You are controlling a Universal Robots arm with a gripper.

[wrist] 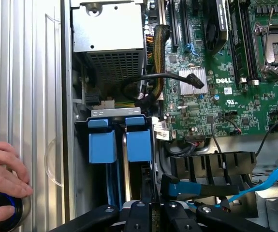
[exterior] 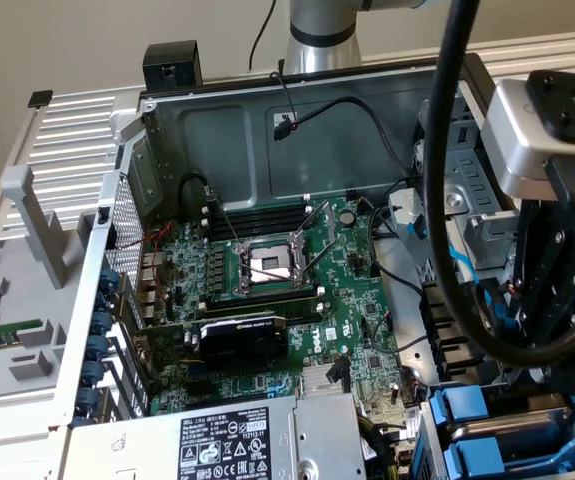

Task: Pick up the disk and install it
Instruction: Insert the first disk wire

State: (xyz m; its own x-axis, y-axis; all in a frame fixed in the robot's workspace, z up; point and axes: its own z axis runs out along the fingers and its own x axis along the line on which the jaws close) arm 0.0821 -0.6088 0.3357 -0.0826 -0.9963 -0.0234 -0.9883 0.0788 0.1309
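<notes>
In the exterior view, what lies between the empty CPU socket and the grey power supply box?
The black graphics card lies between the CPU socket and the power supply box, in the exterior view.

Colours here: the motherboard (exterior: 297, 290) is showing up deep green with black slots, the drive carriers (wrist: 121, 145) are popping bright blue, and the power supply (exterior: 237, 440) at the lower middle is looking plain silver-grey, wearing a black sticker with white print. Black cable (exterior: 447, 200) is looping at right.
</notes>
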